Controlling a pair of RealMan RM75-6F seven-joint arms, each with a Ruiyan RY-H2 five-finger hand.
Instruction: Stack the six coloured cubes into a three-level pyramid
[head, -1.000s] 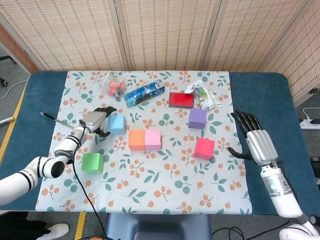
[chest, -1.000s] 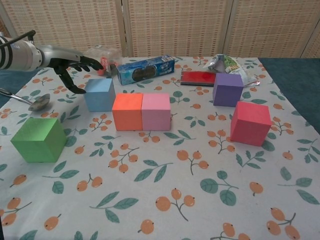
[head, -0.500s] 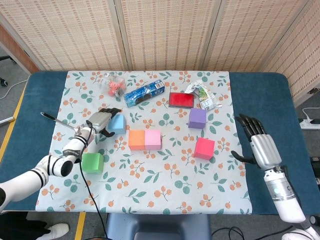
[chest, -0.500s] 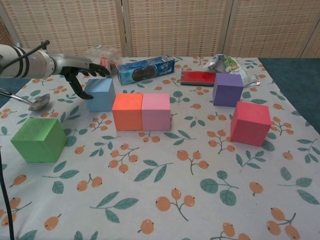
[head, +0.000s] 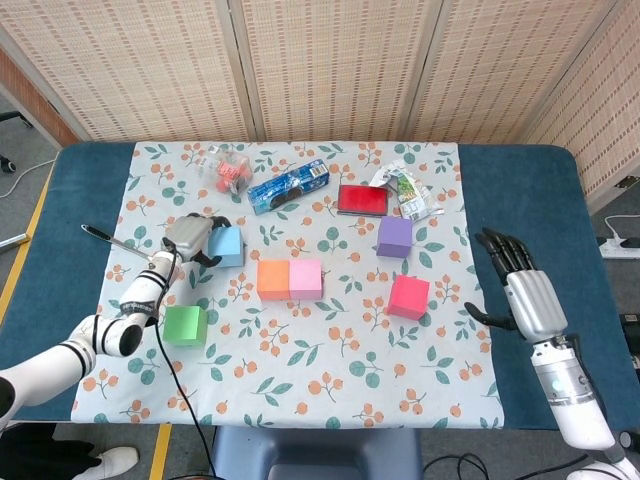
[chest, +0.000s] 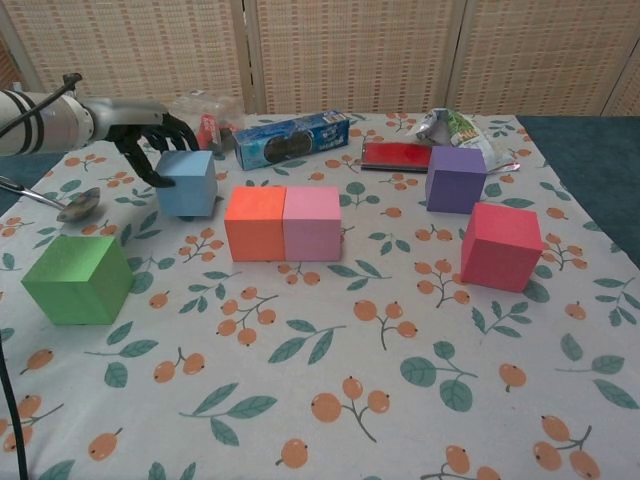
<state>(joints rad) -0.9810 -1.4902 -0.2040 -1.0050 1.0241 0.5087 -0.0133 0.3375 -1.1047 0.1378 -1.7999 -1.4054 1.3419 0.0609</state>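
My left hand (head: 190, 236) (chest: 140, 122) grips the light blue cube (head: 227, 246) (chest: 187, 183) from its left side, and the cube sits slightly tilted at the cloth. The orange cube (head: 273, 279) (chest: 255, 223) and pink cube (head: 305, 279) (chest: 313, 223) touch side by side at the centre. Further right stand the purple cube (head: 394, 237) (chest: 455, 179) and the red cube (head: 408, 296) (chest: 500, 246). The green cube (head: 185, 325) (chest: 78, 279) stands near the left front. My right hand (head: 525, 290) hovers open over the blue table at the right, shown only in the head view.
A spoon (head: 110, 240) (chest: 70, 205) lies left of my left hand. At the back are a blue biscuit pack (head: 289, 186) (chest: 292, 139), a flat red box (head: 362, 199), a crumpled snack packet (head: 405, 190) and a clear wrapped item (head: 228, 170).
My left hand has closed on the light blue cube and drawn it slightly left, tilting it. The right hand has drifted a little toward the table's near right side.
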